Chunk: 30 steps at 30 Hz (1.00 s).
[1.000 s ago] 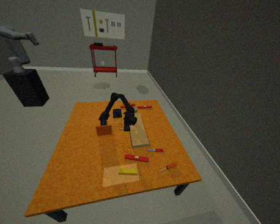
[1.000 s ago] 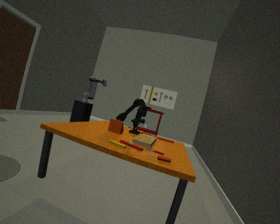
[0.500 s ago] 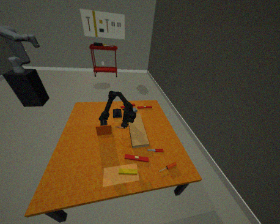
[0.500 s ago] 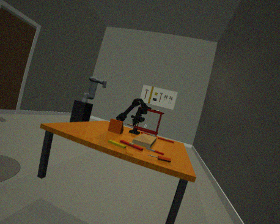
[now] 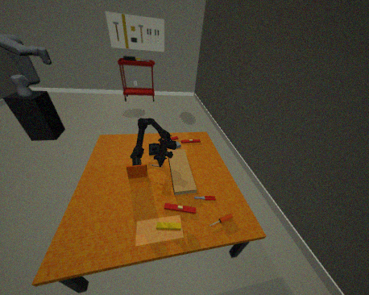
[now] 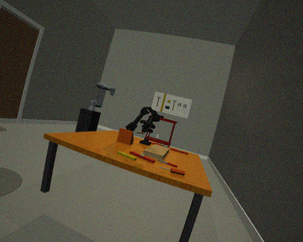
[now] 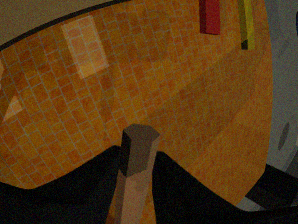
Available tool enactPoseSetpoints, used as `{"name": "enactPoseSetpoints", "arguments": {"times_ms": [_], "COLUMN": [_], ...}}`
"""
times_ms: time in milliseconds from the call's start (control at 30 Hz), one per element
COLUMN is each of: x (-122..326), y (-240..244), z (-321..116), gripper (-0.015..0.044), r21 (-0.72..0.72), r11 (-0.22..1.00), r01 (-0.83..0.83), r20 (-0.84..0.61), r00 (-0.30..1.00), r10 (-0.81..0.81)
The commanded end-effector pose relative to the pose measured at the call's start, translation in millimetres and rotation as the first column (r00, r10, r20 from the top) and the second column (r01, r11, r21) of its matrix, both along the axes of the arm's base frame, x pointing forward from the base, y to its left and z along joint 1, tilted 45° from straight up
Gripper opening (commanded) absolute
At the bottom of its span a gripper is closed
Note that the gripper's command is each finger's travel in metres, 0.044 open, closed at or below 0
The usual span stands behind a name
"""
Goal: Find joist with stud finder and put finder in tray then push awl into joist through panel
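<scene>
My gripper (image 5: 161, 164) (image 7: 137, 156) is shut on the awl, whose brown faceted handle (image 7: 142, 142) shows between the dark fingers in the wrist view. In the top view a thin pale part of the awl (image 5: 154, 165) sticks out to the left of the fingers, nearly level, above the table. The pale floor panel (image 5: 185, 175) (image 6: 156, 153) lies just right of the gripper. A dark square object (image 5: 153, 149) (image 6: 145, 142), perhaps the tray, is behind the gripper. A small grey-blue object (image 5: 178, 144) is at the panel's far end; I cannot tell whether it is the stud finder.
An orange upright block (image 5: 137, 172) (image 6: 125, 136) stands beside the arm's base. A red level (image 5: 180, 208) (image 6: 142, 157), a yellow bar (image 5: 168, 226) (image 6: 126, 155), a red-handled tool (image 5: 209, 198) and an orange screwdriver (image 5: 225, 218) lie nearer the front. Another red level (image 5: 190, 141) lies at the back.
</scene>
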<state>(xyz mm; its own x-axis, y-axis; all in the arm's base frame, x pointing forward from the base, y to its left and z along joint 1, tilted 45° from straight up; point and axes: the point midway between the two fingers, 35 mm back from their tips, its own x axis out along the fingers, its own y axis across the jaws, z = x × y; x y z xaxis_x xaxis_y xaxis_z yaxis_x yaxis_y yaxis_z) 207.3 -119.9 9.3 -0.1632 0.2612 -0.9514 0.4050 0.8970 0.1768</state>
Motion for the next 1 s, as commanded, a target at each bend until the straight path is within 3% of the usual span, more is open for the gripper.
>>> {"name": "enactPoseSetpoints", "arguments": {"times_ms": [0, 467, 967], "x": [-5, -26, -47], "y": [-4, -16, -30], "z": [5, 26, 49], "gripper": [0.0, 0.0, 0.0], "r21": [-0.091, -0.405, -0.564], "r11": [0.994, 0.855, 0.523], "r01": [0.057, 0.323, 0.639], "r20": [-0.009, 0.085, 0.376], "r00": [0.998, 0.945, 0.763], "r10": [-0.058, -0.317, -0.526]}}
